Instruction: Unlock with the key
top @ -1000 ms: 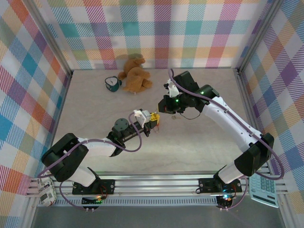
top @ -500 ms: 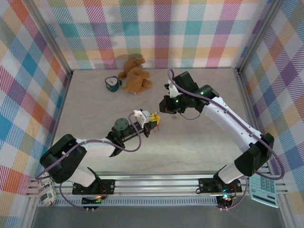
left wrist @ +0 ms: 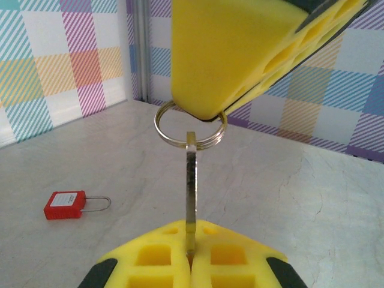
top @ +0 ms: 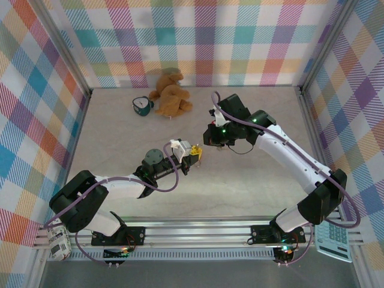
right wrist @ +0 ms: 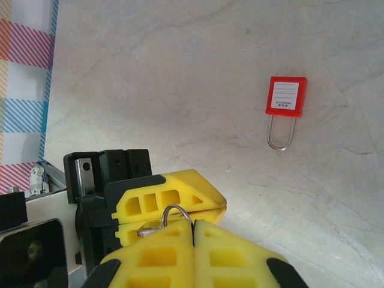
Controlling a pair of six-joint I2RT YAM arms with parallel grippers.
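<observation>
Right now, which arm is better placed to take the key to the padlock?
Probably right: the right claw pinches the ring, the left claw clamps the key by its blade end, and the padlock lies loose nearby.

Quantity check. Arms: two, each with one pincer: left pincer, right pincer. Held items: one key, one key ring. On the worktop: one red padlock, one brown plush toy, one teal clock. Beside the frame: one calculator.
</observation>
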